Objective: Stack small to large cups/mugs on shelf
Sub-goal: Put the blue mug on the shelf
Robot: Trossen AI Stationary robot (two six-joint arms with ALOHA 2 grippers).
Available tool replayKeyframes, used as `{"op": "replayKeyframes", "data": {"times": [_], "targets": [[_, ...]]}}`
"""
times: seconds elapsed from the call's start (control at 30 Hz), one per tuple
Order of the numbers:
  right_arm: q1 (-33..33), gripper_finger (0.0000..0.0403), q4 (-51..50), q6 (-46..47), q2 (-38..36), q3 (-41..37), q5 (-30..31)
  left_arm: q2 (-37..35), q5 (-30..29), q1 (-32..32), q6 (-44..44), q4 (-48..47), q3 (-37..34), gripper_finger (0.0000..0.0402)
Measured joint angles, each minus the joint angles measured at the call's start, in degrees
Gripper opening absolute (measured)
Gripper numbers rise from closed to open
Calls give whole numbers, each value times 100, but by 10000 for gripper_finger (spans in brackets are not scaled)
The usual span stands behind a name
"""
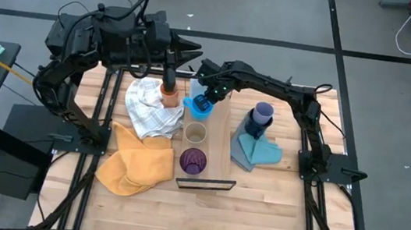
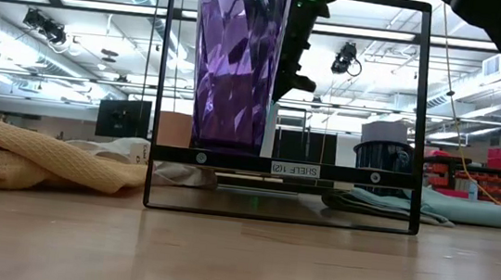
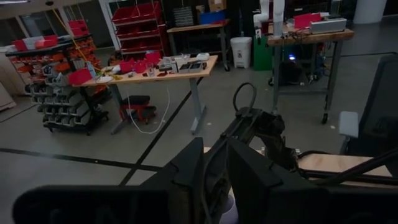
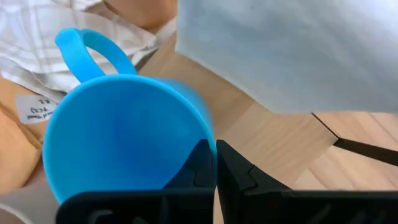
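The shelf (image 1: 219,132) is a narrow plank with a black frame (image 2: 280,166) at its near end. On it stand the dark purple tumbler (image 1: 193,161) nearest the frame and, behind it, the tan cup (image 1: 195,134). My right gripper (image 1: 206,98) is shut on the light blue mug (image 1: 200,109) over the plank's far part. The lavender cup (image 1: 263,110) sits in the navy mug (image 1: 255,127), which rests on a blue cloth. The orange cup (image 1: 167,92) stands on the white cloth, with my left gripper (image 1: 169,75) high above the table, pointing sideways. My right gripper (image 4: 214,152) pinches the light blue mug's rim (image 4: 208,134) on the side away from its handle (image 4: 87,46), one finger inside the mug and one outside. It comes from above. The mug is upright, mouth up. Whether its base rests on the plank does not show.
A small white box (image 1: 196,89) stands at the plank's far end, close to the mug. The white cloth (image 1: 147,108) and a yellow cloth (image 1: 132,165) lie left of the shelf. The blue cloth (image 1: 260,151) lies right of it. Bare tabletop (image 1: 279,218) lies toward the near edge.
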Motion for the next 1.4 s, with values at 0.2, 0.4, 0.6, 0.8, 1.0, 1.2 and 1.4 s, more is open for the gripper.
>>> {"op": "replayKeyframes", "data": {"times": [0.2,0.4,0.6,0.8,1.0,1.2,1.4], "targets": [[11,3,18,0,0,0,22,2,0,-2,-2,-4,0,77],[11,3,40,17,0,0,24,4,0,-2,-15,-4,0,79],[19,3,75,86,-1,0,-65,4,2,-2,-17,-4,0,80],[46,3,119,139,-2,0,-81,4,0,-1,-17,-4,0,73],[46,3,119,235,-2,0,-86,-35,0,0,-17,-2,2,79],[48,3,120,254,-4,0,-87,-101,0,-2,-18,17,7,81],[60,3,197,251,-13,-155,-81,-157,1,-2,-20,15,7,74]]}}
